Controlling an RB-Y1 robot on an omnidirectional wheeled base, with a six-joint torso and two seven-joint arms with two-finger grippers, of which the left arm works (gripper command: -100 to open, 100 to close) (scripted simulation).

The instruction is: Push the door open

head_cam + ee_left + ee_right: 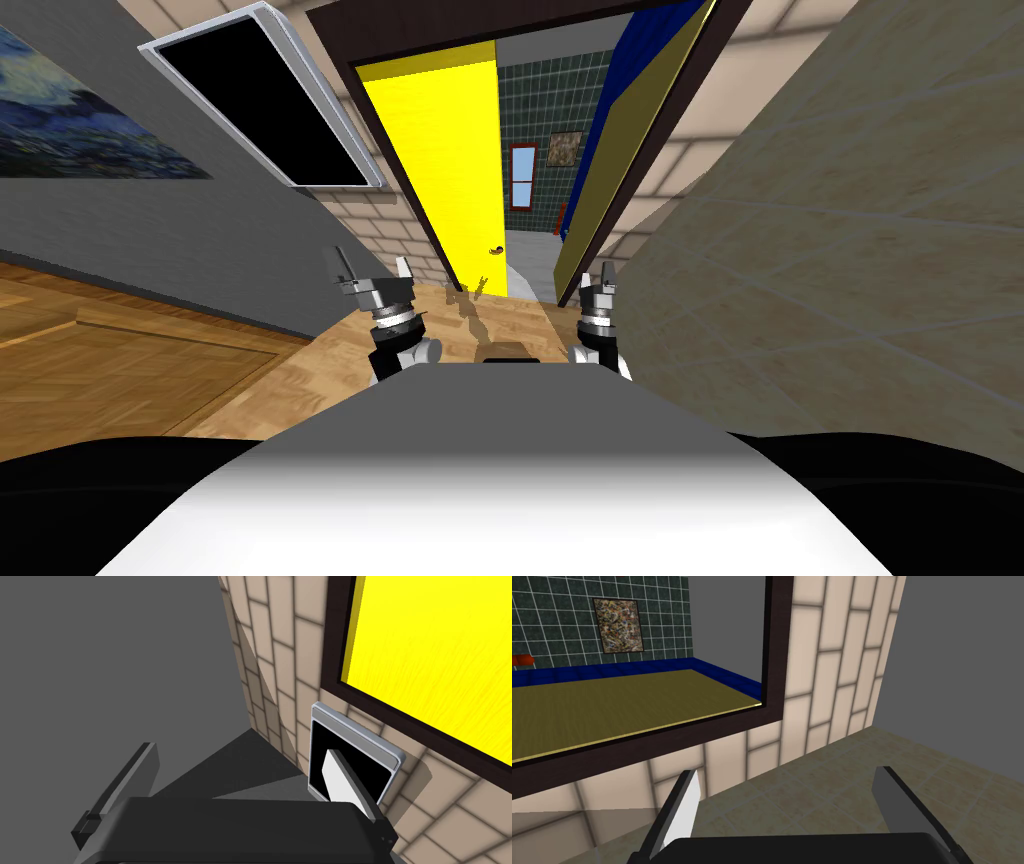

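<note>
I'm holding my left pincer (372, 270) and right pincer (604, 278) spread and empty, lining up to shove the ajar yellow door (440, 160) at eleven o'clock.

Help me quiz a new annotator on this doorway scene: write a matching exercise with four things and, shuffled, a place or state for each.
1. flat yellow door leaf
2. silver-framed black wall panel
3. left pincer
4. dark green tiled wall

A. open
B. far back, past the door leaf
C. on the pale brick wall
D. inside the dark door frame, left side

Pairs: 1-D, 2-C, 3-A, 4-B
</note>
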